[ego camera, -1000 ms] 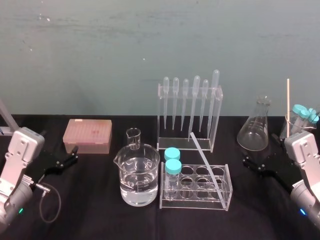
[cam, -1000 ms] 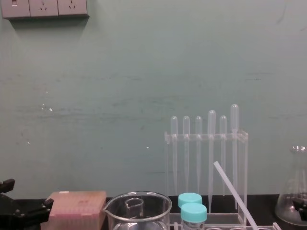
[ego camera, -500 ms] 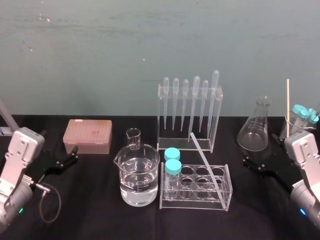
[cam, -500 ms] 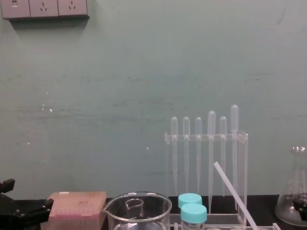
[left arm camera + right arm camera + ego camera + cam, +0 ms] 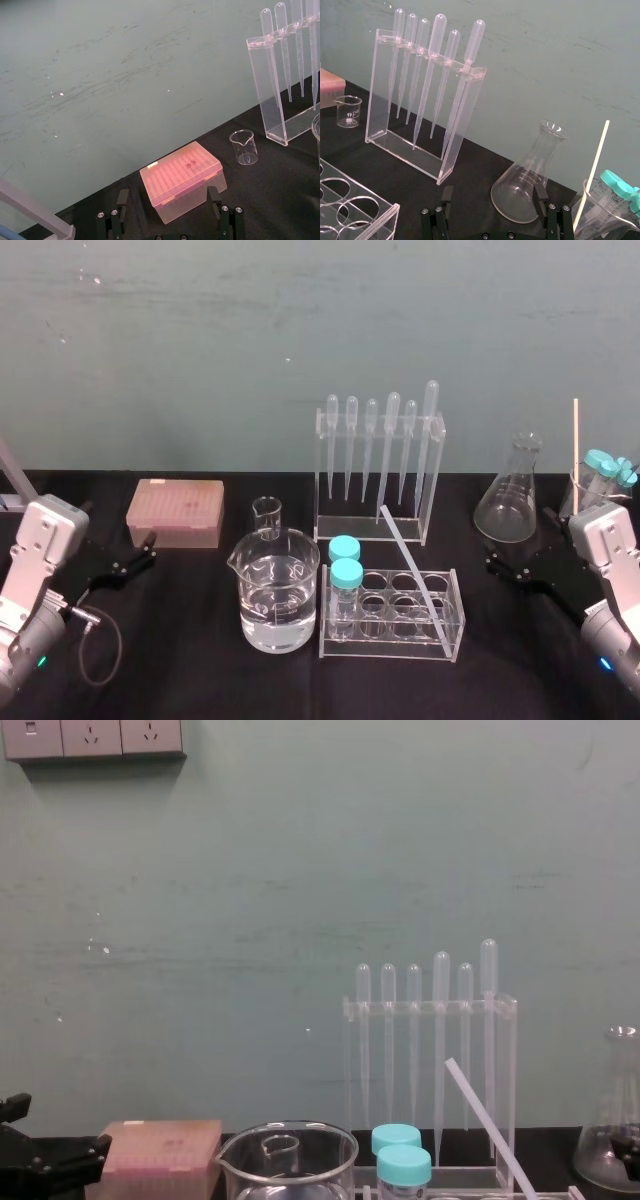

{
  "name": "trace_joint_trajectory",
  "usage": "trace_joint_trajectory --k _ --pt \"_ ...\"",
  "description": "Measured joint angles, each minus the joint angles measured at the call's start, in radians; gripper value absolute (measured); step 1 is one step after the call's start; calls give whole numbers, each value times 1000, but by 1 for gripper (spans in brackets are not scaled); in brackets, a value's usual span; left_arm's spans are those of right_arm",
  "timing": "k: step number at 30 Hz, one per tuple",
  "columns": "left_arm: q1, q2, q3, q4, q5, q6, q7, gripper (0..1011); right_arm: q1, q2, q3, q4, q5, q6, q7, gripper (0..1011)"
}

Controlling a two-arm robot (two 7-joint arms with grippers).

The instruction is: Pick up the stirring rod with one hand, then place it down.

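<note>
On the black worktop (image 5: 200, 680), right of centre, the stirring rod (image 5: 412, 570) leans across the clear tube rack (image 5: 455, 615). Its low end is down at the rack's front right corner and its high end tilts up toward the pipette stand (image 5: 437, 475) behind. From the chest view you can see the slant clearly. Whether it touches that stand, I cannot tell.

Writing? Printed marks on the flask (image 5: 512, 502) and the small beaker (image 5: 266, 516), too small to read.

Now the grippers. The left gripper (image 5: 148, 548) sits low at the left edge with its fingers spread wide and nothing between them. The pink box (image 5: 175, 512) is just beyond it. The right gripper (image 5: 518, 537) sits at the right edge, also spread wide and holding nothing, with the flask right in front of it. Both are well apart from the rod.

Around the rod, two blue-capped tubes (image 5: 345, 562) stand in the rack's left wells, and a big beaker (image 5: 278, 602) of clear liquid sits just left of the rack. Six pipettes (image 5: 392, 440) hang in the stand. At the far right, a cup (image 5: 585, 490) holds more capped tubes and a pale stick (image 5: 576, 445). Wall sockets (image 5: 92, 737) sit up top in the chest view.
</note>
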Motion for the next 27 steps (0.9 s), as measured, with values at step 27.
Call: trace_joint_trajectory --k 27 --pt "0 0 0 0 0 0 0 1000 0 0 0 0 0 0 0 1003"
